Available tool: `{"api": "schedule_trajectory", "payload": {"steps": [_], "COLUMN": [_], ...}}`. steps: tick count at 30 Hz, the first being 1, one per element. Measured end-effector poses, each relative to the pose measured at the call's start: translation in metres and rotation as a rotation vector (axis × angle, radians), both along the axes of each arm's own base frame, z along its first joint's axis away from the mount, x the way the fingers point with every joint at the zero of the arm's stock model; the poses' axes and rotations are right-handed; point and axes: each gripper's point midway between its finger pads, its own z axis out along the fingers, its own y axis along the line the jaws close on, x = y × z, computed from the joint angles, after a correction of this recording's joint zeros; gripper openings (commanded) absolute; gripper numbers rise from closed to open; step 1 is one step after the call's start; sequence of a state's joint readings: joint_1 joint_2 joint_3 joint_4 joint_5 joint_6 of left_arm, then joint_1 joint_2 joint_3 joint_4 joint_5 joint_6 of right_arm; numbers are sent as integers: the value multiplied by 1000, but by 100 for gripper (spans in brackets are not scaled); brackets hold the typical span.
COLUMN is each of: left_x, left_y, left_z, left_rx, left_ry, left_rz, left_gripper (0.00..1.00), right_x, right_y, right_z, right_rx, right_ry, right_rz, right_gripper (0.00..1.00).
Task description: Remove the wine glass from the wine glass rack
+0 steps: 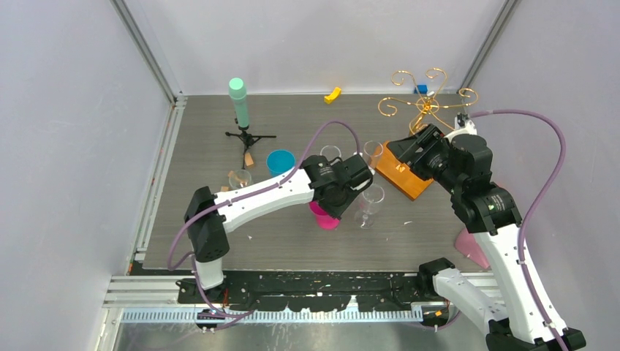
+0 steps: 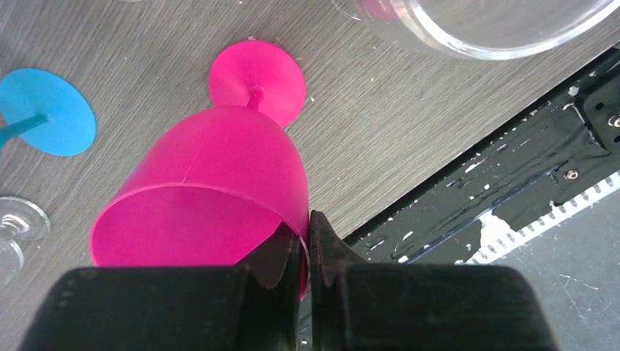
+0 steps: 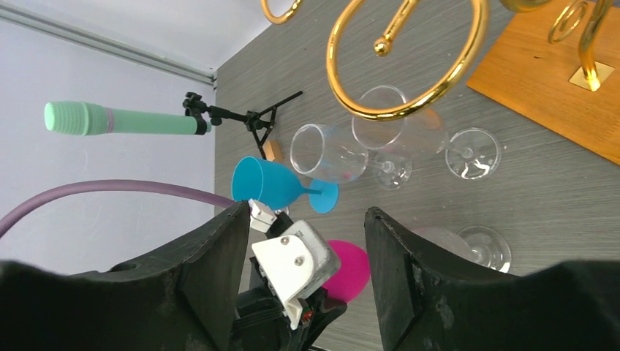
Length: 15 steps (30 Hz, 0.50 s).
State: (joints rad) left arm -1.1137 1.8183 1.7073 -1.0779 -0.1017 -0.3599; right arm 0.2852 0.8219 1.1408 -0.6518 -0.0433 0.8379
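Left gripper [image 2: 308,232]: jaws pressed onto the rim wall of the pink wine glass [image 2: 219,183], one finger inside the bowl and one outside. The glass is upright, bowl opening towards the wrist camera, its round foot low over the worktop [image 1: 219,139]; whether the foot actually rests on the surface cannot be told. In the top view this glass sits near the middle of the worktop, left of the wine glass rack [image 1: 403,175] and clear of its gold scroll arms, which stand on their post at the far right. Right gripper [image 3: 305,213]: jaws spread wide with nothing between them, positioned above the back part of the rack's orange-brown base. A clear stemmed glass [image 1: 369,205] stands just right of the pink one. A blue glass [image 1: 281,161] stands further back to the left. A black tripod [image 1: 248,137] carrying a mint-green cylinder stands towards the far left.
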Motion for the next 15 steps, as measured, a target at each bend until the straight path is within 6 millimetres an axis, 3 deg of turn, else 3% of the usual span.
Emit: {"api": "schedule_trajectory", "payload": {"steps": [15], "left_x": [3], "left_y": [3], "left_z": [0], "left_rx": [24], "left_ry": [-22], "left_rz": [5], "left_gripper": [51], "right_x": [0], "right_y": [-9], "right_z": [-10], "right_rx": [-44], "right_ry": [27], "right_rz": [-37], "right_gripper": [63]}}
